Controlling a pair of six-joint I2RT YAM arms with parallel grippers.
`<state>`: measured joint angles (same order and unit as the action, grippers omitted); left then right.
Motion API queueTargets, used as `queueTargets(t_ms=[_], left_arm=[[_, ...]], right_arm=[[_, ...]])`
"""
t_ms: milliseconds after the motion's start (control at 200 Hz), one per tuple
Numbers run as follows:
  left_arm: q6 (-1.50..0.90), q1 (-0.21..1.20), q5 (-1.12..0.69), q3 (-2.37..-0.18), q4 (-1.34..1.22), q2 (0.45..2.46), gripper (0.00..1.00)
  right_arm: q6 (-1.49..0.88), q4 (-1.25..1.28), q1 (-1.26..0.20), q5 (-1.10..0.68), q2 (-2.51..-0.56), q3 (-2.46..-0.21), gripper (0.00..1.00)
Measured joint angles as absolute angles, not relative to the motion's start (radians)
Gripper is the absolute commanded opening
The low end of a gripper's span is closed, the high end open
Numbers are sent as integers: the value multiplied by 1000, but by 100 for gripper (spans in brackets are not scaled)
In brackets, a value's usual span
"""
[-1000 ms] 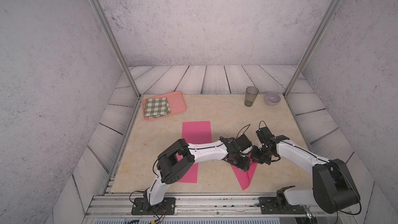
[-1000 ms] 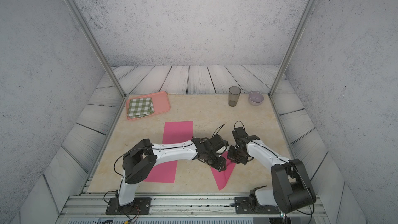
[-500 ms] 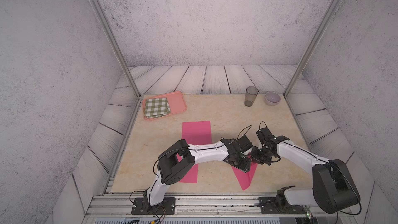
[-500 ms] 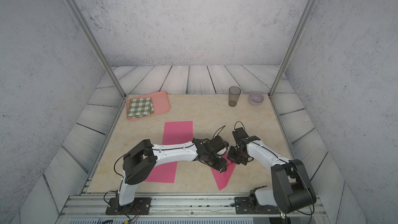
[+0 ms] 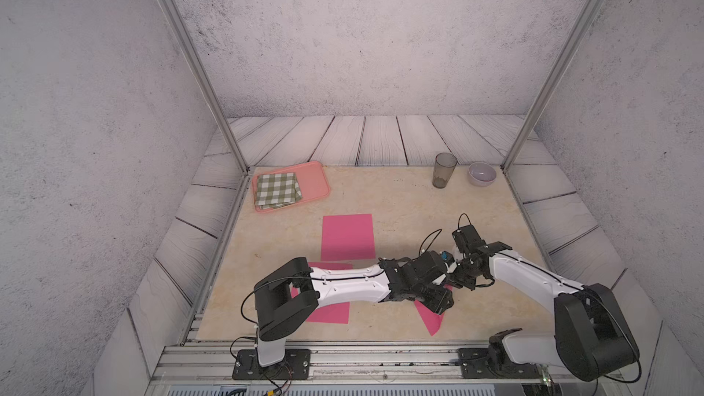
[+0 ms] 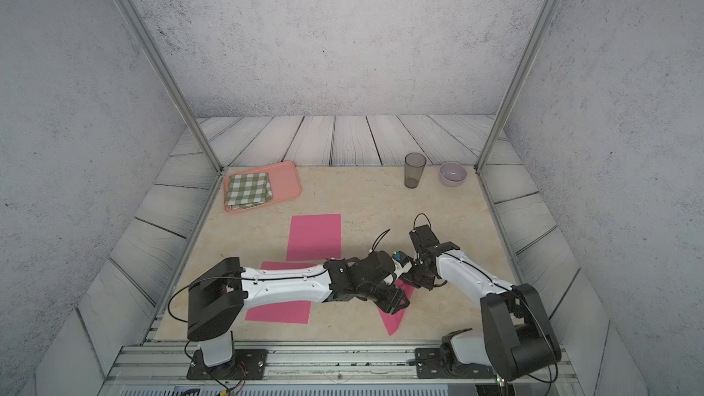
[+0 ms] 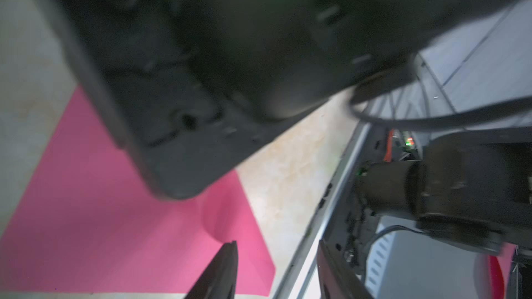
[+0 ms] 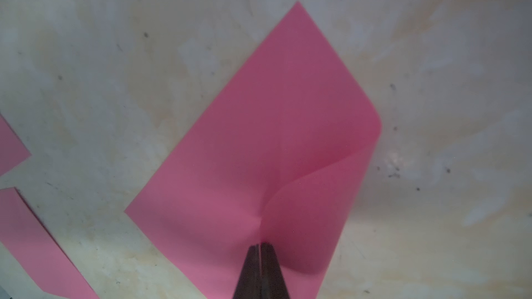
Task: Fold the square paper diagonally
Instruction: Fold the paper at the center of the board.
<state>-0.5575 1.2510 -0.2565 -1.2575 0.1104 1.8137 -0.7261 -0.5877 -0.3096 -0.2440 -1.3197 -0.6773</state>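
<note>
The pink square paper point(image 5: 432, 320) point(image 6: 392, 321) lies near the table's front, right of the middle, mostly hidden under both wrists. My right gripper point(image 8: 260, 245) point(image 5: 455, 283) is shut on the paper point(image 8: 273, 125) and pinches it into a raised curl, with one flap bent over. My left gripper point(image 7: 277, 244) point(image 5: 442, 304) reaches across from the left and hovers part open well above the paper point(image 7: 115, 225). One of its fingers is above the pink sheet, the other beyond its edge, and nothing is between them. The two grippers are almost touching.
A pink rectangular sheet point(image 5: 347, 238) lies mid-table and another point(image 5: 327, 312) lies under the left arm. A pink tray point(image 5: 316, 180) with a checked cloth point(image 5: 278, 188) sits back left. A dark cup point(image 5: 444, 169) and a bowl point(image 5: 482, 174) stand back right. The front rail point(image 5: 381, 352) is close.
My left gripper's jaws have widened a little. The left arm has lifted and turned; the right arm has hardly moved and its gripper keeps its hold on the paper.
</note>
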Motion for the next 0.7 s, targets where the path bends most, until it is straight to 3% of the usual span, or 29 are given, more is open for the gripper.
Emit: queueTargets(t_ms=[170,230,701], left_arm=[[-557,1247,-228,-1255,62,1785,50],[-560,1245,-212,-1244,54,1785,45],[-593,1245,-65,-1095,-1,1759,47]], right_arm=[[-738,-566,-310,-270,-1309,-678,0],[-747,-560,-310,-282,-1309,-678,0],[-784,-489,-310,-329,-1318,-669,0]])
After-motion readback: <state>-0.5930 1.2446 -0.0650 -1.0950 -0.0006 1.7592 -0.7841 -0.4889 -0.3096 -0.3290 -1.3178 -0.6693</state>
